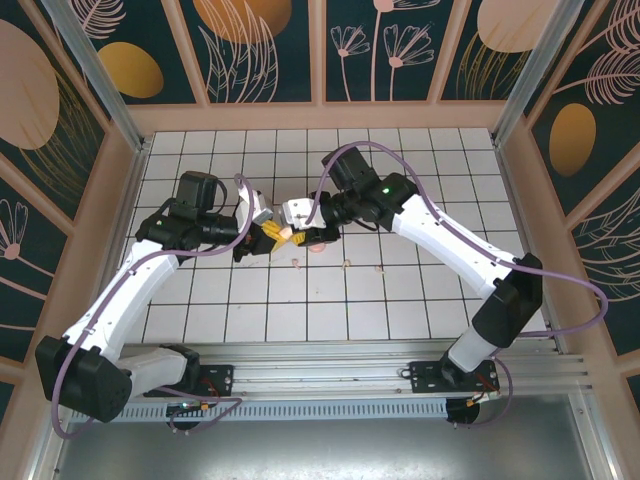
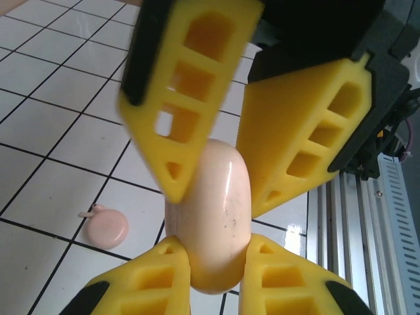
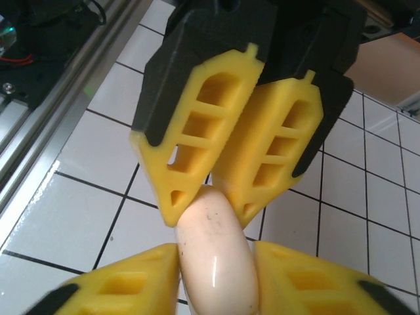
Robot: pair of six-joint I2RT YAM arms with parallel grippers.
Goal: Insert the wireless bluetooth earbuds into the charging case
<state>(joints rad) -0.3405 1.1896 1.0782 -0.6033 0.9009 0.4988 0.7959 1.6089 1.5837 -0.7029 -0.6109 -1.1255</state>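
The charging case (image 1: 285, 236) sits at the centre of the top view, a little above the middle of the frame, where the two arms meet. It is pinched from both ends at once. The left gripper (image 1: 268, 237) reaches in from the left and the right gripper (image 1: 298, 232) from the right, with their yellow fingers nearly meeting over the case.

In the left wrist view, the left gripper (image 2: 216, 266) has its own fingers (image 2: 141, 282) rising from the bottom edge, pressed against both sides of the lower end of the case (image 2: 220, 210). The case stands roughly upright in mid-frame as a smooth, glossy cream-pink pebble. From the top of that frame, the right gripper (image 2: 216, 190) comes down with its fingers closed on the upper end of the case. A small round pink piece (image 2: 105, 226) lies on a white tile at lower left, apart from the case; what it is cannot be told.

The right wrist view shows the same hold from the other side. The right gripper (image 3: 216, 262) clamps the case (image 3: 216, 262) at the bottom of the frame, and the left gripper (image 3: 207, 210) pinches its far end from above.

The wireless bluetooth earbuds (image 1: 346, 264) appear in the top view as tiny pale specks on the tiled table (image 1: 420, 300). They lie just below and to the right of the grippers, outside the case, and are too small to show any shape.
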